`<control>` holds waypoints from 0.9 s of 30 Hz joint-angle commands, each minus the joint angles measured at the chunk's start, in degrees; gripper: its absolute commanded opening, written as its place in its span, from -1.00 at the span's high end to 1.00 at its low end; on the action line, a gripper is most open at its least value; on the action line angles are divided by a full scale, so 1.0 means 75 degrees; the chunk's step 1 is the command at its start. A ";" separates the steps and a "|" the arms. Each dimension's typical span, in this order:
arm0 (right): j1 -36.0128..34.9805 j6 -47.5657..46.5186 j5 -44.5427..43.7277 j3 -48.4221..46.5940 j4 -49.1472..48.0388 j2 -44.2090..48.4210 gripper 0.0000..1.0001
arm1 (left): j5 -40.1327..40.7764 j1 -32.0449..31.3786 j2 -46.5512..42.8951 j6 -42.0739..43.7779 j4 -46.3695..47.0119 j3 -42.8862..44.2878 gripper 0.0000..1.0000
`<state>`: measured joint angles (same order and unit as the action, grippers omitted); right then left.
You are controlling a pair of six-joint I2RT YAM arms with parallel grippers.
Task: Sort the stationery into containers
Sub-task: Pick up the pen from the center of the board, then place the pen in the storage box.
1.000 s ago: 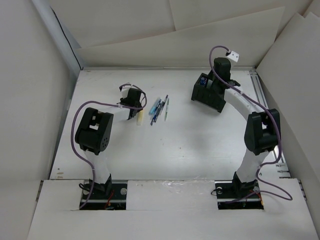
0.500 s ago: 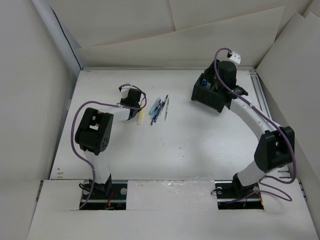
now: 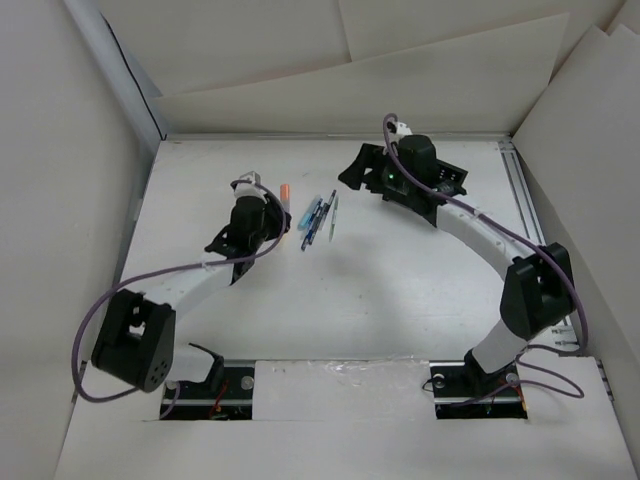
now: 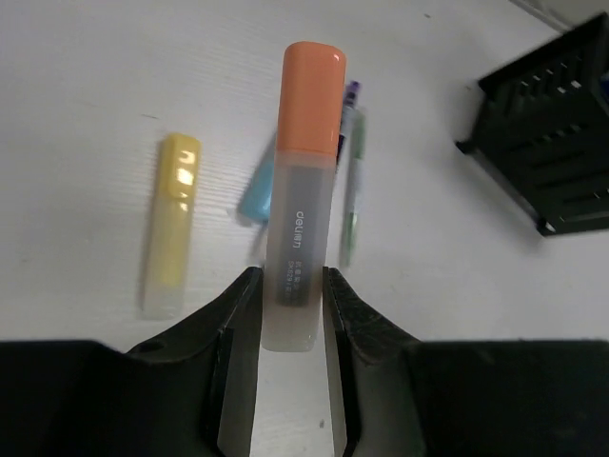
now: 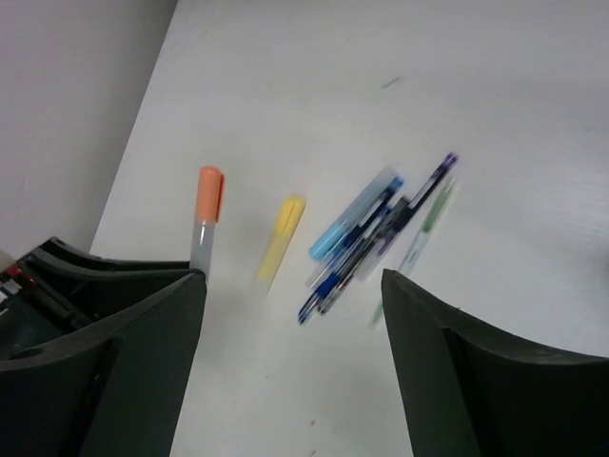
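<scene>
My left gripper point(image 4: 292, 276) is shut on the grey barrel of an orange-capped highlighter point(image 4: 303, 190), held above the table with the cap pointing away. Under it on the table lie a pale yellow highlighter point(image 4: 171, 224) and a bundle of slim pens point(image 3: 318, 218) in blue, dark and grey-green. My right gripper point(image 5: 293, 286) stands open and empty, hanging over the table right of the pens point(image 5: 371, 238). The black divided container point(image 4: 557, 133) stands at the back right. In the top view my right arm mostly hides it.
White walls and leaning boards close in the table on the left, back and right. A metal rail point(image 3: 520, 180) runs along the right edge. My left arm's purple cable point(image 3: 100, 320) loops at the near left.
The left gripper has closed on the orange highlighter and lifted it, the elbow swinging to the near left. The right gripper has opened wide and swung left from the container toward the pens.
</scene>
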<state>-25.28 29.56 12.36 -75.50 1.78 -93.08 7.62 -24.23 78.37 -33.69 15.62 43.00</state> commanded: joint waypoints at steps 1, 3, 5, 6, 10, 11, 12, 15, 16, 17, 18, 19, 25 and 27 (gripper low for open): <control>-0.0238 -0.0051 0.1303 -0.0350 -0.0062 -0.0093 -0.64 | -0.1903 0.0020 -0.0720 0.0320 0.1326 -0.0902 1.00; -0.0436 -0.0051 0.1817 -0.0444 -0.0062 -0.0233 -0.69 | -0.2234 -0.0190 -0.0909 0.0600 0.1561 -0.1127 1.00; -0.0613 -0.0051 0.1903 -0.0654 -0.0062 -0.0491 -0.72 | -0.2094 -0.0448 -0.1096 0.0788 0.1633 -0.1222 1.00; -0.0695 -0.0051 0.1810 -0.0655 0.0008 -0.0573 -0.74 | -0.2094 -0.0693 -0.1097 0.0882 0.1633 -0.1222 1.00; -0.0965 0.0019 0.1657 -0.0819 0.0091 -0.0925 -0.74 | -0.1860 -0.1070 -0.1168 0.1140 0.1715 -0.1222 1.00; -0.1058 0.0019 0.1587 -0.0819 0.0091 -0.1030 -0.74 | -0.1859 -0.1140 -0.1237 0.1141 0.1807 -0.1222 1.00; -0.1059 0.0019 0.1586 -0.0819 0.0091 -0.1031 -0.74 | -0.1859 -0.1141 -0.1238 0.1141 0.1808 -0.1222 1.00; -0.1130 0.0101 0.1411 -0.0819 0.0091 -0.1125 -0.70 | -0.1941 -0.1141 -0.1308 0.1141 0.1972 -0.1222 1.00; -0.1130 0.0101 0.1248 -0.0715 0.0091 -0.1125 -0.67 | -0.1941 -0.1141 -0.1308 0.1141 0.1972 -0.1222 1.00; -0.1130 0.0101 0.0980 -0.0714 0.0091 -0.1125 -0.67 | -0.1941 -0.1141 -0.1308 0.1141 0.1972 -0.1222 1.00; -0.1130 0.0101 0.0884 -0.0610 0.0091 -0.1055 -0.67 | -0.1941 -0.1141 -0.1308 0.1141 0.1972 -0.1222 1.00; -0.1130 0.0101 0.0802 -0.0516 0.0091 -0.0985 -0.67 | -0.1941 -0.1141 -0.1390 0.1141 0.1972 -0.1292 1.00; -0.0977 0.0254 0.0859 -0.0374 0.0091 -0.0984 -0.58 | -0.2012 -0.1141 -0.1390 0.1070 0.2042 -0.1292 1.00; -0.0977 0.0254 0.1151 -0.0304 0.0020 -0.1078 -0.35 | -0.2012 -0.1141 -0.1390 0.1070 0.2043 -0.1292 1.00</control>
<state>-32.97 30.70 19.57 -78.37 3.40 -102.00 -6.31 -32.91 69.87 -26.15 27.51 33.71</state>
